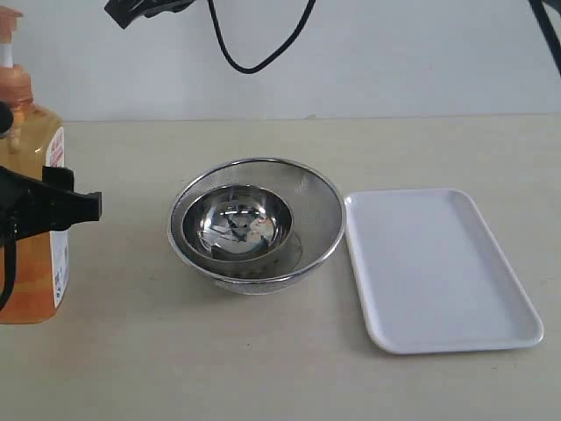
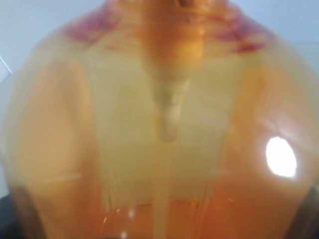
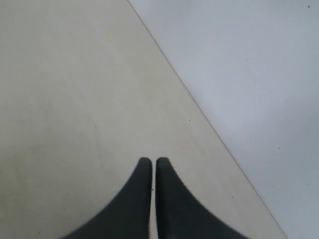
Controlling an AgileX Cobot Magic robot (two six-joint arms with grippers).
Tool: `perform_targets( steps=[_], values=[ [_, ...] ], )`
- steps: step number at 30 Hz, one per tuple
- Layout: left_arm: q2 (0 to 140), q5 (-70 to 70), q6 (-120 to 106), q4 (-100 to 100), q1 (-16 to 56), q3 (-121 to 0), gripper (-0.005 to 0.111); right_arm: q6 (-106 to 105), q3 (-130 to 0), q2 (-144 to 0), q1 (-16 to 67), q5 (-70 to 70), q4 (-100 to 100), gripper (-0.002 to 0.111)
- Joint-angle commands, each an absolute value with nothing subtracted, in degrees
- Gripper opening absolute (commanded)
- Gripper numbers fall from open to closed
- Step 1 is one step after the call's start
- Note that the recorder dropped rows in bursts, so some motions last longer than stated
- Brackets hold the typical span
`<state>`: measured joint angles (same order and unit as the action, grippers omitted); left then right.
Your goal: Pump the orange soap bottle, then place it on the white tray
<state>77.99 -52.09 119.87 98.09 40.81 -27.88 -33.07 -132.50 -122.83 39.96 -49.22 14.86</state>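
The orange soap bottle (image 1: 31,219) stands upright at the far left of the table, its pump head (image 1: 9,35) cut off by the picture's edge. My left gripper (image 1: 54,204) is shut on the bottle's body at mid height, one black finger (image 1: 79,205) crossing its label. The bottle (image 2: 159,124) fills the left wrist view, blurred and very close. The white tray (image 1: 438,267) lies flat on the right side with nothing on it. My right gripper (image 3: 153,162) is shut with nothing held, over bare table near the table's edge (image 3: 199,114).
Two steel bowls, a small one (image 1: 237,221) nested in a mesh one (image 1: 316,197), sit mid-table between bottle and tray. A black cable (image 1: 254,61) hangs at the top, against the pale wall behind the table.
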Motion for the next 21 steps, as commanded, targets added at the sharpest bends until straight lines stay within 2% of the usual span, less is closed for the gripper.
perform_targets(
  steps=[1, 7, 15, 21],
  values=[
    [79.03, -56.01, 120.28, 99.95, 42.71, -28.32, 0.005, -33.85, -132.64, -121.74, 40.0, -49.85, 15.48, 0.0],
    [86.4, -66.77, 120.17, 99.95, 42.71, -28.32, 0.005, -35.0, -132.64, -121.74, 40.0, -51.26, 15.85, 0.0],
    [97.04, -67.98, 120.17, 99.95, 42.71, -32.94, 0.005, -37.06, -132.64, -121.74, 40.0, -49.85, 18.47, 0.0],
    [97.83, -67.19, 120.17, 99.95, 42.71, -36.37, 0.005, -41.97, -132.64, -121.74, 40.0, -48.49, 27.93, 0.0]
  ],
)
